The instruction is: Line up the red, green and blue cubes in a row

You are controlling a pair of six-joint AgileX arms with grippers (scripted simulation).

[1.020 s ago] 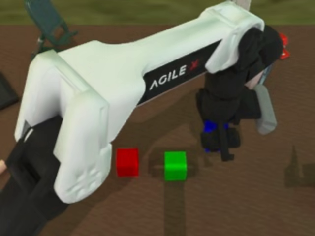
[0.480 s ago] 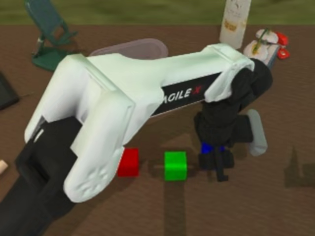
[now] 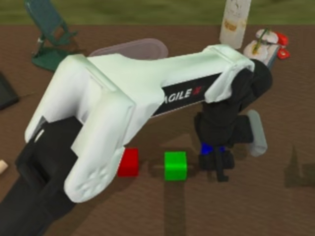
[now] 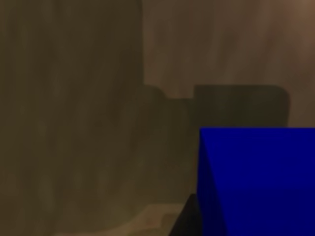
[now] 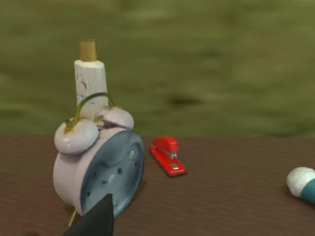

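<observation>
The red cube (image 3: 129,162) and the green cube (image 3: 175,165) sit side by side on the brown table, a gap between them. To the right of the green one is the blue cube (image 3: 211,148), mostly hidden under my left gripper (image 3: 215,160), which is shut on it low at the table. In the left wrist view the blue cube (image 4: 258,182) fills the corner, pressed against a dark fingertip (image 4: 187,221). My right arm is parked out of the top view; only one dark fingertip (image 5: 98,219) shows in its wrist view, set wide, nothing held.
Along the back stand a green phone stand (image 3: 49,34), a translucent oval tub (image 3: 133,49), a white bottle (image 3: 235,19), an alarm clock (image 3: 263,44) and a red stapler (image 3: 282,51). My left arm's white link (image 3: 123,108) covers much of the table's left.
Over the last second my left arm has come down and drawn in slightly, bringing the blue cube level with the green one. Nothing has moved in the last half second.
</observation>
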